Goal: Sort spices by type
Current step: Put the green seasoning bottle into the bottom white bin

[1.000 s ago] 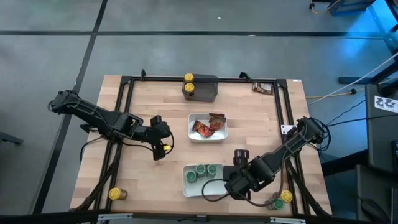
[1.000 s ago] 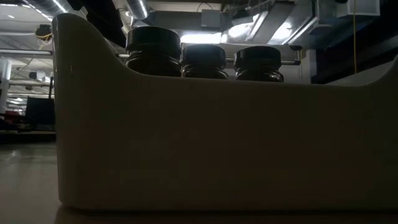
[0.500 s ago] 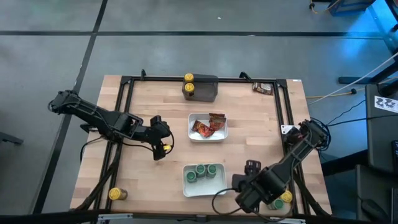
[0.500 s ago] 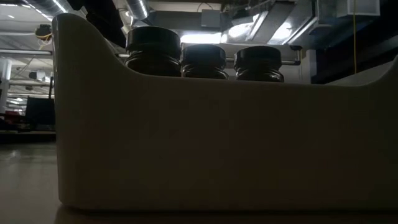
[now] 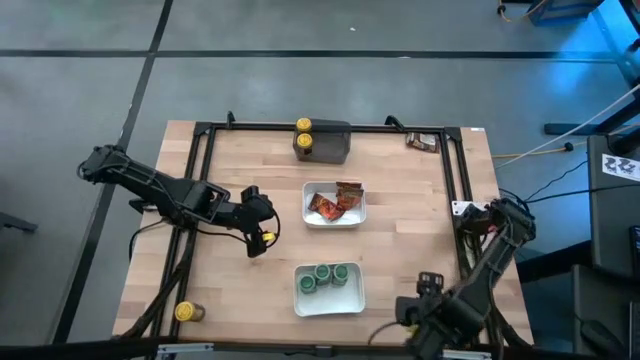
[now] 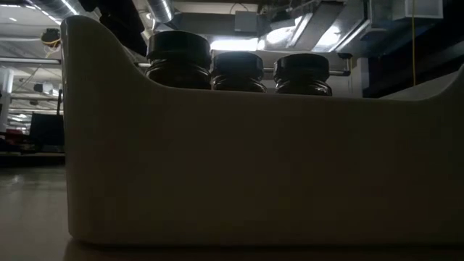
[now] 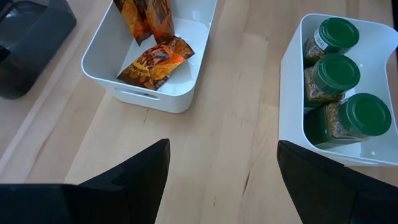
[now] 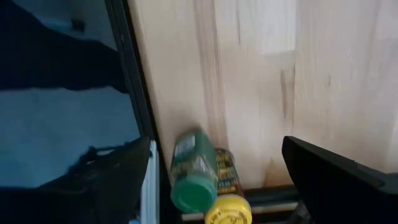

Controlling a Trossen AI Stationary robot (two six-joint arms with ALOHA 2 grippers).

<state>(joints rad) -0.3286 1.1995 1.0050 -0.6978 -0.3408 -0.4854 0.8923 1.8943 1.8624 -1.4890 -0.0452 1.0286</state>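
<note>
Green-lid jars (image 5: 324, 274): I count three standing in the near white tray (image 5: 352, 300).
Sachets (image 5: 334, 203): lying in the middle tray (image 5: 361, 212), orange-brown.
Corner jars: one green-lid jar (image 8: 191, 168) lying beside a yellow-lid jar (image 8: 230, 210) at the table's near right edge.
Right gripper (image 8: 217, 168): fingers spread wide, empty, high above the table, I think.
Left gripper (image 5: 262, 237): released, waiting left of the trays.
Far jars (image 5: 303, 126): two yellow lids, in the grey bin (image 5: 330, 143).

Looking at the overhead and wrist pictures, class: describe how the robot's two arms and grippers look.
Both arms are dark, jointed and slim, with black cables trailing from their bases. The left gripper carries a small yellow mark near its tip. The right gripper has two broad, flat, dark fingers, as does the left in its own wrist picture.
</note>
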